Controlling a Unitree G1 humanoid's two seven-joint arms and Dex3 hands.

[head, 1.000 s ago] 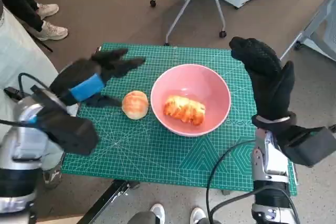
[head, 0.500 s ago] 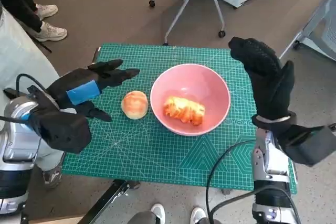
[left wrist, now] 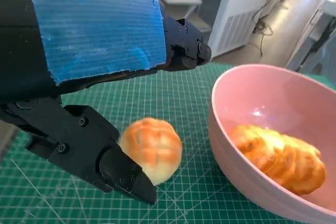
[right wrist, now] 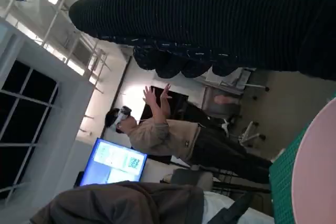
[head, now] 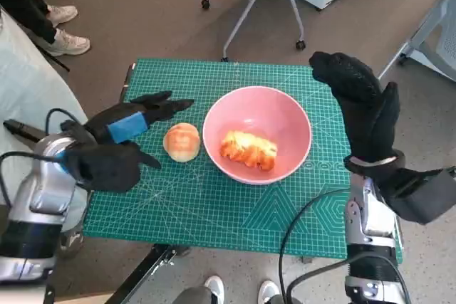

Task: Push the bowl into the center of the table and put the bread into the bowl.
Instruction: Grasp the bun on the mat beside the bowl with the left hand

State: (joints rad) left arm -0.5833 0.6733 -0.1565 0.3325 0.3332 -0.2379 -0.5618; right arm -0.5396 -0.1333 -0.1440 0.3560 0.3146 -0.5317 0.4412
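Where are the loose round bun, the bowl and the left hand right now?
round bun (head: 182, 141), head view, on its top crust.
bowl (head: 288, 108), head view, on the bare pink inner wall.
left hand (head: 127, 127), head view, on the blue tape over its back.

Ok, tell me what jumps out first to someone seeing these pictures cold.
The glossy pink bowl in the middle of the green gridded cutting mat, with an elongated golden bread roll inside it. Just outside its rim, on the robot's left, sits a round golden bun, with the blue-taped left robot hand open beside it. The black-gloved right robot hand hangs raised beside the bowl.
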